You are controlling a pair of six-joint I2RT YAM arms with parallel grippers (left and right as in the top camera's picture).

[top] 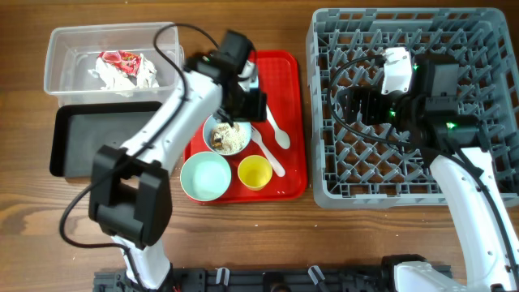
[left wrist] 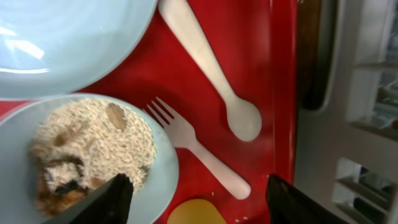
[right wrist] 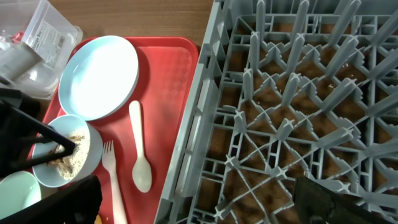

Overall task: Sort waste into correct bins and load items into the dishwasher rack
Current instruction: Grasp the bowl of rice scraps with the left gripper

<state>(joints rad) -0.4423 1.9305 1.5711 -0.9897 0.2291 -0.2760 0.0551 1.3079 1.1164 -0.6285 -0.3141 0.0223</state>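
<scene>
On the red tray [top: 285, 85], my left gripper [top: 233, 126] hangs open over a pale blue bowl [left wrist: 163, 163] of beige food scraps [left wrist: 93, 140]. One finger [left wrist: 106, 202] is above the scraps and the other [left wrist: 298, 202] is just right of the bowl. The plate [left wrist: 68, 37], white spoon [left wrist: 211, 74], fork [left wrist: 199, 152] and yellow cup [top: 255, 172] lie around it, with an empty bowl [top: 205, 176] at the front. My right gripper [right wrist: 199, 202] is open and empty above the grey dishwasher rack [top: 486, 36]. The red-and-white wrapper [top: 122, 62] and napkins [top: 142, 79] are in the clear tub [top: 57, 49].
The black tray [top: 89, 142] sits in front of the clear tub, left of the red tray. The rack's upright pegs [right wrist: 292, 93] stand under my right gripper. Bare wooden table [top: 32, 227] shows at the front left.
</scene>
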